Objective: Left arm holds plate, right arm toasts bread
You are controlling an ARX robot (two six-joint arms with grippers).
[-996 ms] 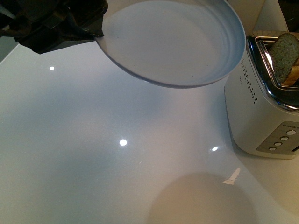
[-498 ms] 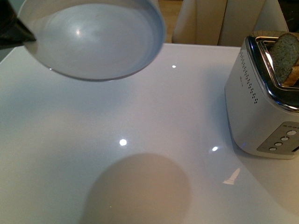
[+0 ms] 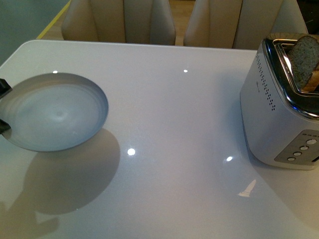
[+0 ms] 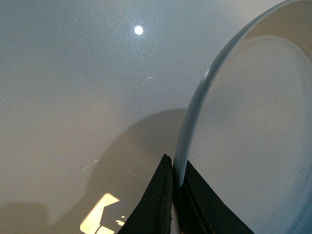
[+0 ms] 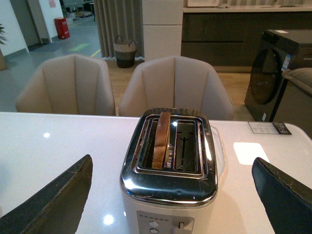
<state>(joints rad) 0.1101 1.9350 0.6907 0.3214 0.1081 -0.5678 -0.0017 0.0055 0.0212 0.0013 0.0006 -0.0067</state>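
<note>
Am looking across glossy white table (image 3: 174, 109), which is filling most of front frame. Ceiling-light spots (image 3: 131, 152) are glinting near centre. Beige padded chair (image 3: 124, 20) and second chair (image 3: 234, 22) are standing along top edge. Grey-green floor (image 3: 25, 20) with yellow stripe (image 3: 52, 22) is showing in upper left corner. From my right wrist, am seeing wood floor (image 5: 239, 87) running behind chairs. Beyond it, white pillar (image 5: 162, 27), grey curtain (image 5: 117, 17) and wicker basket (image 5: 126, 51) are standing. Red bin (image 5: 62, 28) is sitting farther off. Dark cabinets (image 5: 219, 34) are lining back wall. Dark front-loading machine (image 5: 278, 73) is standing beside them.
</note>
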